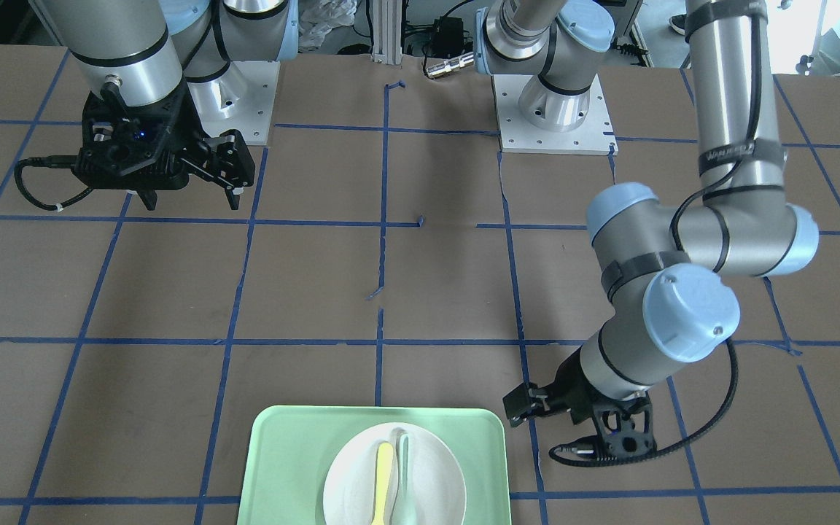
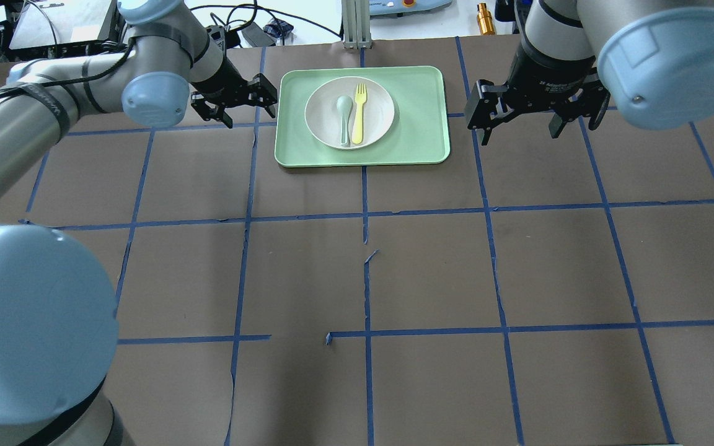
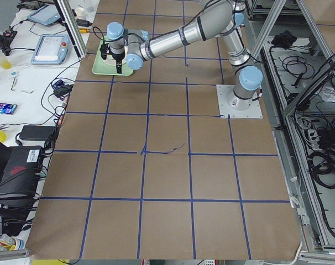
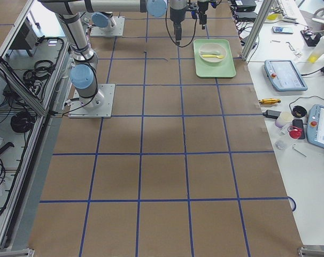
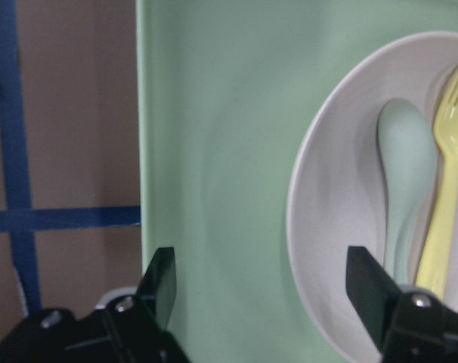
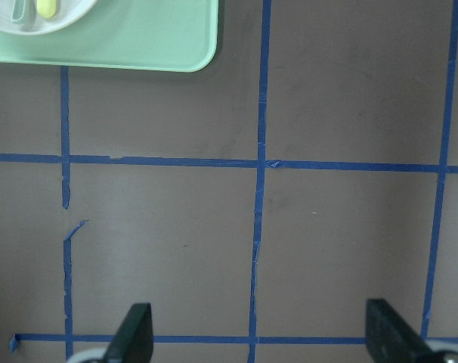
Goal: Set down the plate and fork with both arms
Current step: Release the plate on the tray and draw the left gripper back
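Observation:
The off-white plate (image 2: 379,111) sits on a pale-green tray (image 2: 419,124) at the table's far middle. The yellow fork (image 2: 358,114) lies in the plate, tines pointing away from me. My left gripper (image 2: 248,118) is open and empty, low beside the tray's left edge. In the left wrist view its fingers (image 5: 161,291) span the tray's left part (image 5: 214,151) and the plate's near rim (image 5: 304,197), with the fork (image 5: 444,189) at the right. My right gripper (image 2: 519,135) is open and empty, above the table to the right of the tray, also shown in the right wrist view (image 6: 259,336).
A pale grey-green spoon (image 2: 344,114) lies in the plate beside the fork. Blue tape lines grid the brown table (image 2: 431,266). The tray stands close to the table's far edge. The arm bases (image 1: 555,109) stand at the table's near side.

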You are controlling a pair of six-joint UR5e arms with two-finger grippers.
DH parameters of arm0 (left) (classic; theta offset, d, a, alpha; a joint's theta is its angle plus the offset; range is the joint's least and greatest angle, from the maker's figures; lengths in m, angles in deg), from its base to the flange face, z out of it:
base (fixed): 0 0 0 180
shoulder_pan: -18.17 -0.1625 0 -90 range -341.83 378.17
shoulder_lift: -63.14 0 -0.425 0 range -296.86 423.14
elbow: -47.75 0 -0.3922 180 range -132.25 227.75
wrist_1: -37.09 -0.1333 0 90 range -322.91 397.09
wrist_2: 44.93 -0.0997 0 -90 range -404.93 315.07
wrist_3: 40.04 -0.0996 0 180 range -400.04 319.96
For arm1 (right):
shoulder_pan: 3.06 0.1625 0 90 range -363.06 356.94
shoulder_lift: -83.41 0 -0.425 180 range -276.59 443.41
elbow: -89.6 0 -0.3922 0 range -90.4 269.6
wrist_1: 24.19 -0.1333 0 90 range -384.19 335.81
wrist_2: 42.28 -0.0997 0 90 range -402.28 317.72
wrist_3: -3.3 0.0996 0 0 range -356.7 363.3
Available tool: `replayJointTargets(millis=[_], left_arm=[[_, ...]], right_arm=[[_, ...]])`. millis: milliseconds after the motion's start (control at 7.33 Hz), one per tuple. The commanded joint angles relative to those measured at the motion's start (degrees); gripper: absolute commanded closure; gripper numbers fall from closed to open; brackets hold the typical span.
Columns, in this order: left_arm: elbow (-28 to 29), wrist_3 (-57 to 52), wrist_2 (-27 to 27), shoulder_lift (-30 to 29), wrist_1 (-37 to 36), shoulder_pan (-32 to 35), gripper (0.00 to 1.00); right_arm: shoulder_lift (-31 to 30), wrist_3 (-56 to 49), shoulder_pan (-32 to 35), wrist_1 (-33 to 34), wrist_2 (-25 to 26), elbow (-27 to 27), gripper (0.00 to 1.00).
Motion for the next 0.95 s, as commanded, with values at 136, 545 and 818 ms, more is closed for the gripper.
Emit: replayJointTargets(millis=[136,545,818], left_arm=[[-4.7,-0.6,-5.4,15.7,14.2,0.3,0.00],[-8.2,-0.3,-5.3,27.0,18.7,0.6,0.00],[-8.5,-0.3,-5.2,28.6,19.7,0.7,0.00]], right_arm=[[-0.2,-0.1,0.0,-0.1,0.1,0.0,0.00],[-0.1,0.2,0.0,0.1,0.0,0.0,0.00],[0.4,1.6,0.4,3.0,1.8,0.0,0.00]])
